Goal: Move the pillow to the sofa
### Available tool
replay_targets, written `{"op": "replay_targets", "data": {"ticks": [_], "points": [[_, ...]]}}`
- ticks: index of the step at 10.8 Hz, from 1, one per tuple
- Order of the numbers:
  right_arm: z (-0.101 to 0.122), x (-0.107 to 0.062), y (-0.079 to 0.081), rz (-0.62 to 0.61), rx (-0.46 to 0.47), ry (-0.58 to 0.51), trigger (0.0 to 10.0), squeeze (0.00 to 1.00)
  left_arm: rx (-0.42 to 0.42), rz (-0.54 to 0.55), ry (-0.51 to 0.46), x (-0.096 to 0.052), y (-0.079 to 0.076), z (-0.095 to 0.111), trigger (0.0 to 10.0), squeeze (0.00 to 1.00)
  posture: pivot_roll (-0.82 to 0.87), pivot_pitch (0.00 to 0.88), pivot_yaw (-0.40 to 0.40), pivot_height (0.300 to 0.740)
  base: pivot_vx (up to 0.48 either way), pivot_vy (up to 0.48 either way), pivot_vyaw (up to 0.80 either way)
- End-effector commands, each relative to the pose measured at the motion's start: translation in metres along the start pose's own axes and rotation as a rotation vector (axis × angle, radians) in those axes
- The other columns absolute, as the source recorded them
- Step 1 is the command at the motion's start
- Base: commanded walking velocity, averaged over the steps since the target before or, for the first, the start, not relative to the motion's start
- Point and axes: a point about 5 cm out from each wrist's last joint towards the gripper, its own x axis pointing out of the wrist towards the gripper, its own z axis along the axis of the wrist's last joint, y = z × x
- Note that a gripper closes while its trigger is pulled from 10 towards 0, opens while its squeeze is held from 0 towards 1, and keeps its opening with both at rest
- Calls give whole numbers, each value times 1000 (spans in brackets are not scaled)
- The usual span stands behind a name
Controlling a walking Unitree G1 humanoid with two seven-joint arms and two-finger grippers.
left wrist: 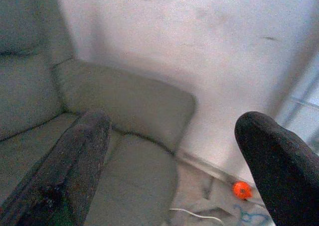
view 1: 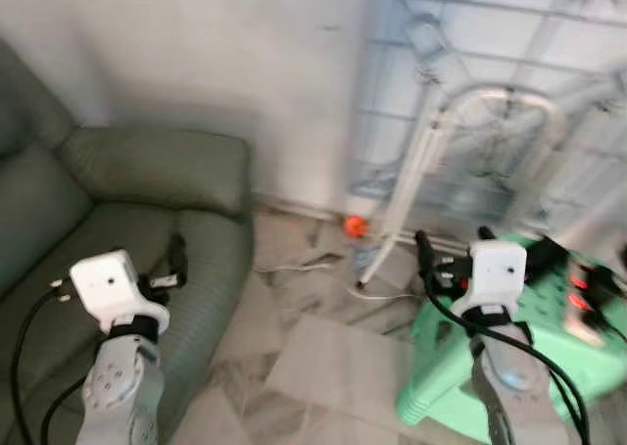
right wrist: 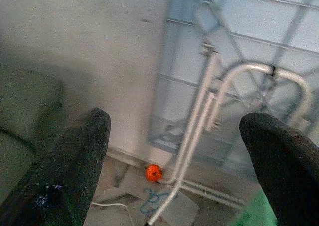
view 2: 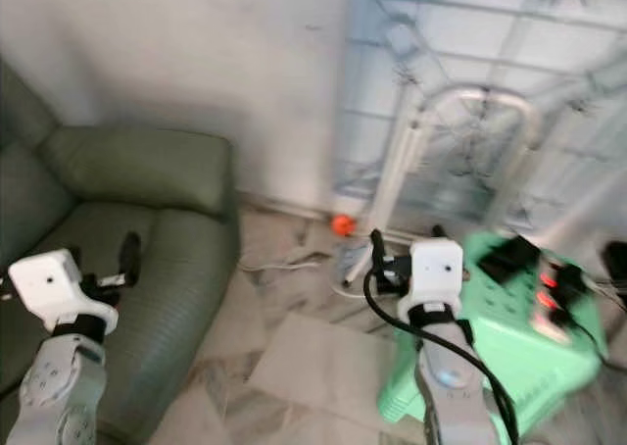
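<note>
Nearest the camera, both silver arms reach forward with white wrist housings. The left gripper (left wrist: 169,156) hovers over the seat of the green sofa (view 1: 147,229), its two black fingers (left wrist: 75,161) spread wide with nothing between them, as the left wrist view makes plain. The right gripper (right wrist: 174,156) is raised beside a mint-green plastic stool (view 1: 460,357), its fingers (right wrist: 70,161) likewise wide apart and empty. On top of the stool lie a white power strip with red lit switches (view 1: 583,303) and some dark items too blurred to name. Between sofa and stool the marble-patterned floor (view 1: 294,406) has a pale plain tile (view 1: 333,362), and a thin white cable (view 1: 294,266) trails across the tiles near the sofa's front corner. Further back, a small orange ball (view 1: 355,226) rests on the floor at the foot of the wall, just beside the lower end of a white tubular frame (view 1: 470,141) that leans against a light-blue window grille (view 1: 490,53). The sofa's padded armrest (view 1: 162,166) sits close to the plain white wall (view 1: 196,43). I cannot make out a pillow anywhere here; the sofa seat under the left gripper is bare.
</note>
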Motion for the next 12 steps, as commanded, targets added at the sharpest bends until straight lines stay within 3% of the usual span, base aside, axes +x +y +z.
{"op": "replay_targets", "data": {"ticks": [1, 3, 10, 12], "points": [[3, 1, 3, 11, -2, -6, 10000, 0, -22, 17, 2, -1, 0, 0, 10000, 0, -111, 0, -22, 740, 0, 0, 800], [2, 2, 4, 18, -8, -1, 10000, 0, -45, 24, 22, -1, -1, 0, 10000, 0, -112, 0, -24, 740, 0, 0, 800], [2, 4, 7, 36, -2, -8, 10000, 0, 115, 42, 40, 2, 3, -2, 10000, 0, -104, 0, -24, 740, 0, 0, 800], [2, 4, 8, 41, -1, -9, 10000, 0, 113, 51, 39, 3, 6, -2, 10000, 0, -101, 0, -20, 740, 0, 0, 800]]}}
